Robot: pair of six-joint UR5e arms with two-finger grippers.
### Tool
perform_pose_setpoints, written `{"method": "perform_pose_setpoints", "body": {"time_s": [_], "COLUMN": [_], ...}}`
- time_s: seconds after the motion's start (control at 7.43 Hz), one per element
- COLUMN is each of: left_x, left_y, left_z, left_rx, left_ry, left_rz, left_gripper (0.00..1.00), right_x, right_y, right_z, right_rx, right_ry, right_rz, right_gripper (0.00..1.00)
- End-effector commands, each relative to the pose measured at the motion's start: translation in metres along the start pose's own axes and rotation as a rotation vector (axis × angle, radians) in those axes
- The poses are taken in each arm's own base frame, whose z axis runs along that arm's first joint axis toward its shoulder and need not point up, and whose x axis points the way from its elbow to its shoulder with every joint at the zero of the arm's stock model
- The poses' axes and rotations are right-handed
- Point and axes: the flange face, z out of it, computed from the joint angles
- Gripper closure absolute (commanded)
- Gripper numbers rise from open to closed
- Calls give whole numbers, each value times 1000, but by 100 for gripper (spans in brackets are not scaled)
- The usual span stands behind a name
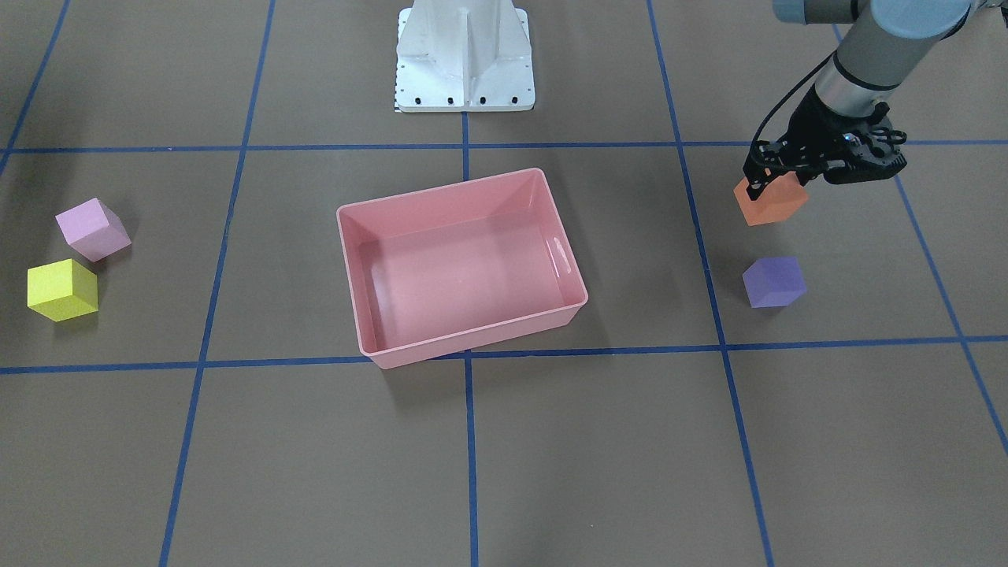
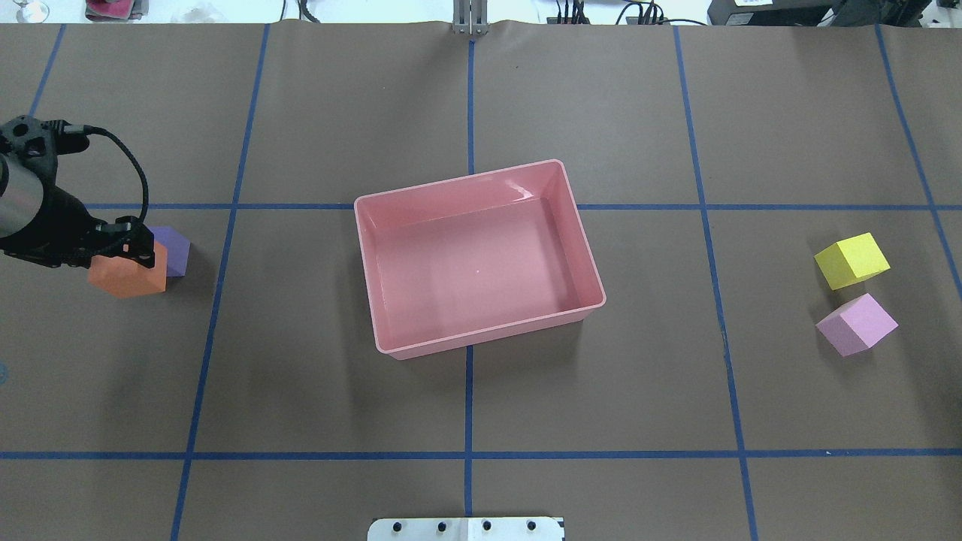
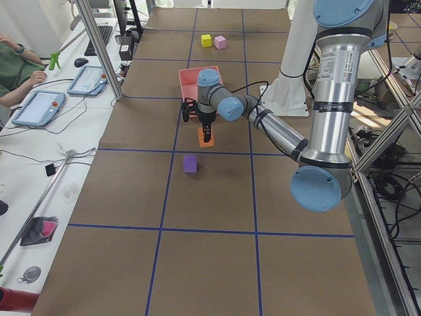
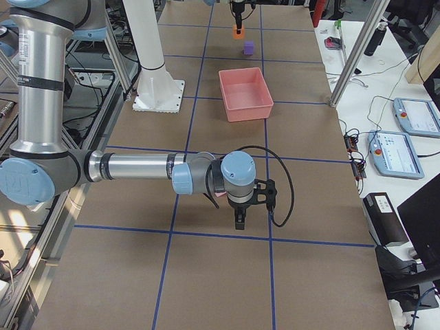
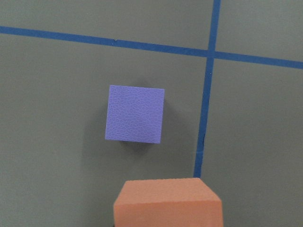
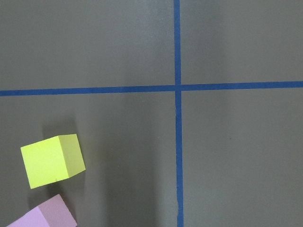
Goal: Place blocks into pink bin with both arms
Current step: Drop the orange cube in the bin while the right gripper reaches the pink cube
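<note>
So, left pincer [image 1: 776,183] holds orange cube [image 1: 778,208] | right pincer [image 4: 238,223]: open or shut, can't tell | risk: shallow grip, could drop before pink bin [image 1: 441,190], 9 o'clock front-view

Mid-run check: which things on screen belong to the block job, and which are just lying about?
Job: orange block, gripped by the left gripper; purple block; yellow block; lilac block; pink bin; right gripper, open or shut unclear.

Lying about: white base pedestal; tablets, keyboard and mouse on the side bench.
</note>
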Motion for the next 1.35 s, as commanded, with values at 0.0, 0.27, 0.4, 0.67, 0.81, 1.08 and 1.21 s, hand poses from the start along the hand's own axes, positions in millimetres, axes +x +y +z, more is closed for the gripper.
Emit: {"method": "perform_pose_setpoints", "body": {"time_s": [0.0, 0.27, 0.4, 0.67, 0.81, 1.08, 1.21], "left_x": [74, 152, 202, 270, 282, 328, 366], "left_y": [-16, -24, -7, 4, 12, 28, 26], "left_z": [-47, -82, -77, -86, -84, -73, -63], "left_rx": [-4, 16, -17, -39, -53, -28, -17], "left_ry": [-13, 57, 84, 123, 127, 114, 88], "left_rz": [-28, -141, -168, -230, -238, -254, -260], "left_gripper": [100, 100, 100, 100, 100, 100, 100], "right_x": [-41, -79, -100, -154, -167, -192, -199], "right_y": [-8, -8, -7, 10, 17, 29, 35], "right_z": [0, 14, 28, 77, 97, 124, 134], "right_rx": [-2, -31, -28, -21, -44, -69, -84], "right_ry": [-31, -40, -52, -58, -30, -19, -8], "right_rz": [-70, -126, -151, -187, -229, -316, -354], "right_gripper": [0, 1, 1, 1, 0, 0, 0]}}
